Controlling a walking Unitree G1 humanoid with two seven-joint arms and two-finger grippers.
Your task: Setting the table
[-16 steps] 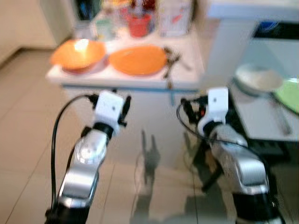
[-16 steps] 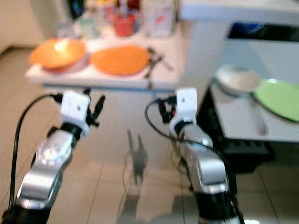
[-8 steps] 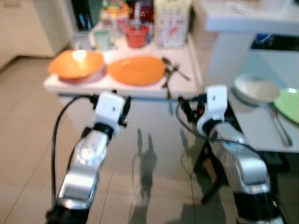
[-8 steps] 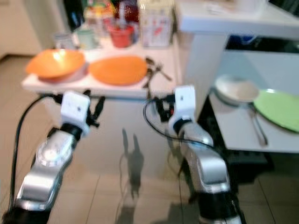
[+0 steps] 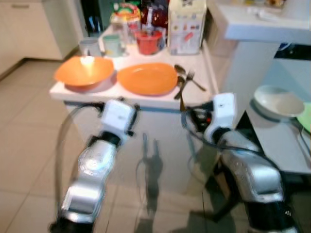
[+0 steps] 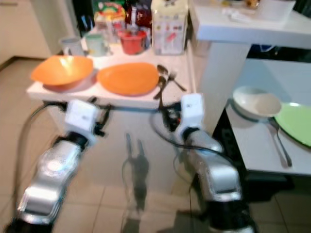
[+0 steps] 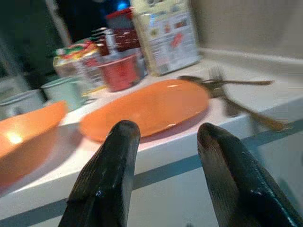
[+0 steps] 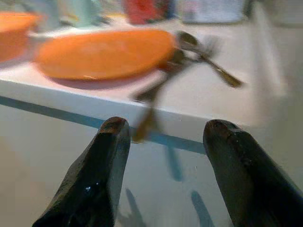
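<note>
Left pincer [image 7: 163, 177] and right pincer [image 8: 165, 172] raised forward, fingers spread.

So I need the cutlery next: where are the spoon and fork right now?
In the left eye view the spoon and fork lie on the white table, just right of the flat orange plate, ahead of the right claw.

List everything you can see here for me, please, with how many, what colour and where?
Plate: one, orange, front of the white table.
Bowl: one, orange, left of the plate.
Cutlery: a spoon and fork among them, metal, right of the plate.
Red cup: one, behind the plate.
Mugs: two, pale, behind the bowl.
Carton: one, white, table's back.
White bowl: one, lower surface on the right.
Green plate: one, beside it.
Left hand: black fingers, open, before the table edge.
Right hand: same, open.
</note>
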